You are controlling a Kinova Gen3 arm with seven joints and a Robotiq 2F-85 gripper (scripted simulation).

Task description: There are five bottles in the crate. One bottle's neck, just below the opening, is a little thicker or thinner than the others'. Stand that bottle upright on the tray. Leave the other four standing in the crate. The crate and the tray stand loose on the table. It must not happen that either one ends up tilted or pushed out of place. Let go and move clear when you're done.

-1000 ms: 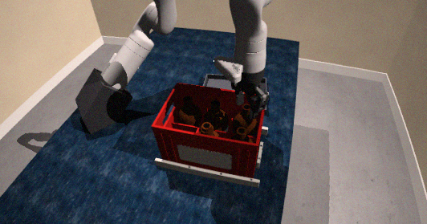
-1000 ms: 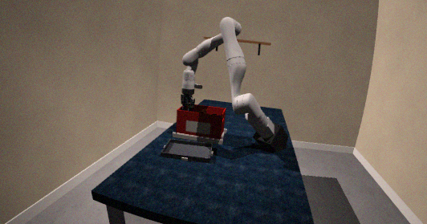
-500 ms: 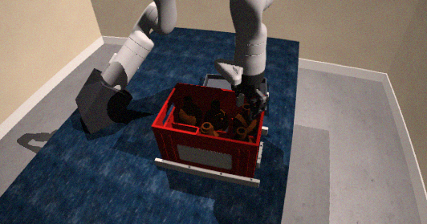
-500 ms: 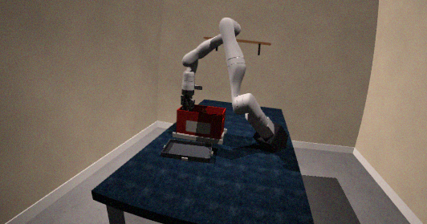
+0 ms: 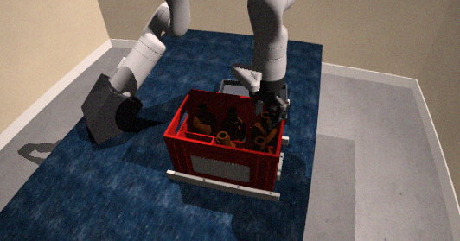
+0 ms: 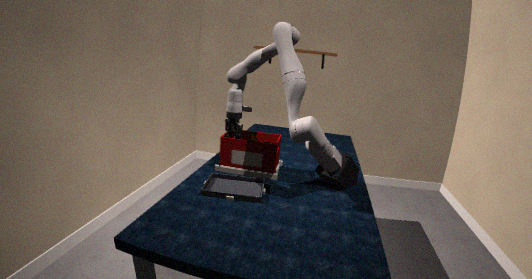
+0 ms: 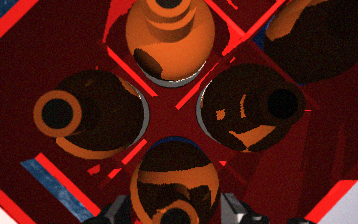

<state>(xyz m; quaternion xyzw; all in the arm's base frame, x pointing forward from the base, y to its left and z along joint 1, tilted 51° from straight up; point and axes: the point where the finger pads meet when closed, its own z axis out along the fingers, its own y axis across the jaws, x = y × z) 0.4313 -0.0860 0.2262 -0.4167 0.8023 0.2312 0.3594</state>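
"What carries the setup?" asks the student.

"A blue-topped table (image 5: 143, 189) (image 6: 225, 224)," the tutor replies. "The arm (image 5: 270, 38) (image 6: 294, 89) arches above it, its last segment hanging nearly vertical over one end of the red crate (image 5: 177, 155) (image 6: 270, 159) (image 7: 330, 199). The crate stands level; the grey tray (image 5: 235, 81) (image 6: 230, 194) lies flat near it."

"And the end effector?"

"The gripper (image 5: 272, 116) (image 6: 233, 133) (image 7: 175, 212) points downward, its fingers partly open and gripping nothing. They straddle the neck region of one bottle (image 5: 270, 133) (image 7: 175, 175); contact cannot be told."

"How is that bottle oriented?"

"Upright, mouth upward, its long axis near vertical. All five bottles (image 5: 235, 126) (image 7: 172, 45) stand in the crate, so the odd one is there too, though the views do not settle which neck differs."
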